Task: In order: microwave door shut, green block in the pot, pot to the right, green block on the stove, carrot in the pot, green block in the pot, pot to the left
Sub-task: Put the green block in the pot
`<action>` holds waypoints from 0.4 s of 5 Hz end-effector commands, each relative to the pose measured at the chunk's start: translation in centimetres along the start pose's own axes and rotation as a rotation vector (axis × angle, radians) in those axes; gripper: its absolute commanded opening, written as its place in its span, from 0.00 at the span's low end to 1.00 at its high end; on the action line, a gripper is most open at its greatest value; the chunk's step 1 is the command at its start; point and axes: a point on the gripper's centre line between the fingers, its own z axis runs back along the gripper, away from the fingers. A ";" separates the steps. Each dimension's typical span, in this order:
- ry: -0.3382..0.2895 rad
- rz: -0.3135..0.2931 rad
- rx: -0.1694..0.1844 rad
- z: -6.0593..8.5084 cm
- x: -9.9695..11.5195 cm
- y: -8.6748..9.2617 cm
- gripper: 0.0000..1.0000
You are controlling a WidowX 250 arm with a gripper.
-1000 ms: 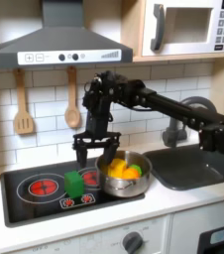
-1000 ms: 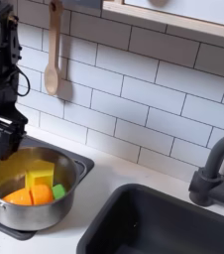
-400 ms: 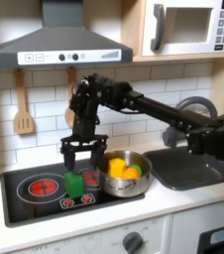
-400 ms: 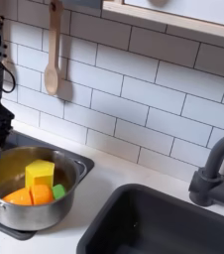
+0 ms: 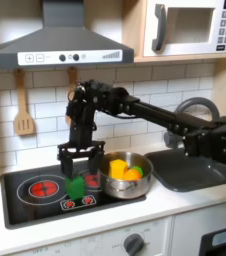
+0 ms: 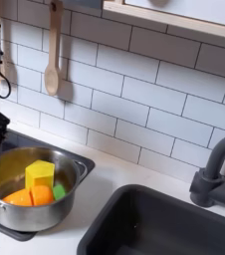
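First exterior view: the flat black stove (image 5: pixel 30 195) carries the round shiny steel pot (image 5: pixel 137 187), which holds the orange plastic carrot (image 6: pixel 30 196). Black claw (image 5: pixel 75 172) hangs spread open just above the small bright green block (image 5: pixel 75 186). Judged step: reaching for it; next, descend, close, carry potward.

bright green block (image 5: pixel 75 186) sitting on the black stove (image 5: pixel 25 200), red spiral burners (image 5: pixel 44 187) glowing against it. shiny steel pot (image 6: pixel 5 174) shows an orange carrot (image 6: pixel 30 196) with a green tip and a yellow piece (image 6: pixel 40 174). black arm (image 5: pixel 135 100), black gripper (image 5: pixel 73 160). white microwave door (image 5: pixel 185 28), pale grey window. white tiled wall (image 6: pixel 154 100), grey sink (image 6: pixel 174 224).
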 end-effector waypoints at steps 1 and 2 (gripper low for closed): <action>0.031 0.020 0.004 -1.3 0.1 0.8 1.00; 0.051 0.017 0.001 -2.0 0.3 0.9 1.00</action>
